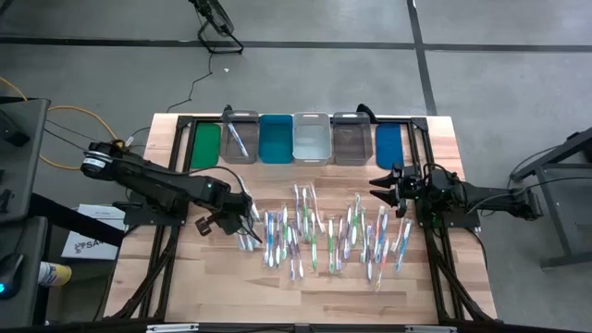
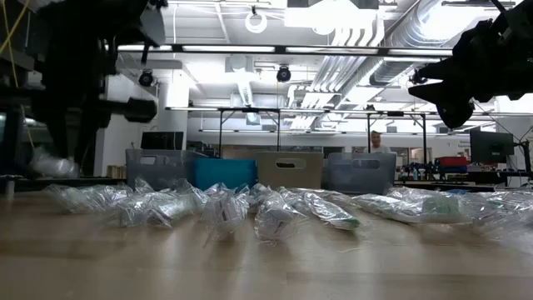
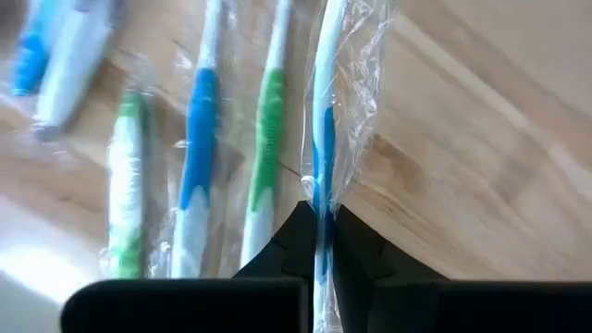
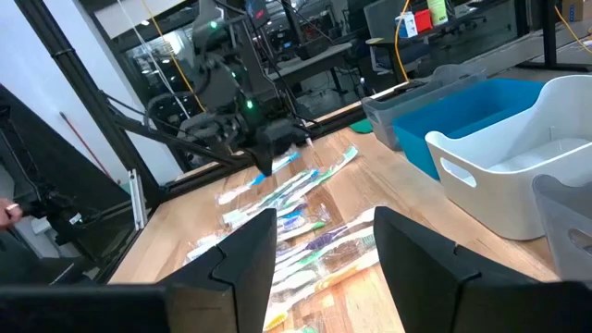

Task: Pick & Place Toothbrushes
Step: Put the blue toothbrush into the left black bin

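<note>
While the left gripper (image 1: 242, 222) pinches one wrapped blue toothbrush (image 3: 322, 139) at the table's (image 1: 185, 287) left-middle, right gripper (image 1: 387, 180) spread idle, nearly all toothbrushes (image 1: 324, 239) remain unsorted, one lying in the grey bin (image 1: 240, 139)

Seen level across a pale wooden table (image 2: 266, 262). Strewn across the middle: toothbrushes (image 2: 275, 212) in crinkled clear wrappers, lying flat in a loose band from left to right. Behind them, in a row: a grey bin (image 2: 156, 168), a teal bin (image 2: 225, 173), a clear bin (image 2: 289, 169) and another grey bin (image 2: 360, 172). At upper left, a dark arm (image 2: 79, 75) reaching down to the table's left edge; at upper right, a second dark arm (image 2: 479, 67) held high. Far behind, a person (image 2: 376, 142) beneath bright ceiling lights.
</note>
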`<state>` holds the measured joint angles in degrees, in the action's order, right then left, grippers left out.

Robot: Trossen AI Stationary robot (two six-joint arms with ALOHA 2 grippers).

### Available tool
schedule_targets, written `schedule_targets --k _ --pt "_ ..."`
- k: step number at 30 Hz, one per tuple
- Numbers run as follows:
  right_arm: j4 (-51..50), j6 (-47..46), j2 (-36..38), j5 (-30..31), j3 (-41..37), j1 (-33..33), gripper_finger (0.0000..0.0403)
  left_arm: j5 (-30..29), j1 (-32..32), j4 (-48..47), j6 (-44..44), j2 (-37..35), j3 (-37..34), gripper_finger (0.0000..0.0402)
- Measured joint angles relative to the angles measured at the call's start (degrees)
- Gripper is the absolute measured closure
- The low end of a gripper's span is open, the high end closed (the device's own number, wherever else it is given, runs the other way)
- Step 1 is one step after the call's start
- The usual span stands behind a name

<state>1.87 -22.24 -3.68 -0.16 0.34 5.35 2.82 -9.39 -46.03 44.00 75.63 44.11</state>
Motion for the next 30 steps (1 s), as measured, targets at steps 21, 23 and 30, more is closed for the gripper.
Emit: schedule_targets --k 21,23,30 --pt "0.0 0.0 0.0 0.0 0.0 0.0 0.0227 -15.4 26.0 -2.2 18.9 -1.3 24.7 0.0391" --pt "0.0 0.0 0.0 0.0 0.0 0.0 0.0227 -15.4 30.2 -3.6 22.4 -0.6 26.4 0.0391" --pt "0.0 0.0 0.0 0.0 0.0 0.0 0.0227 -11.6 44.4 -5.0 36.6 3.2 29.1 0.0391"
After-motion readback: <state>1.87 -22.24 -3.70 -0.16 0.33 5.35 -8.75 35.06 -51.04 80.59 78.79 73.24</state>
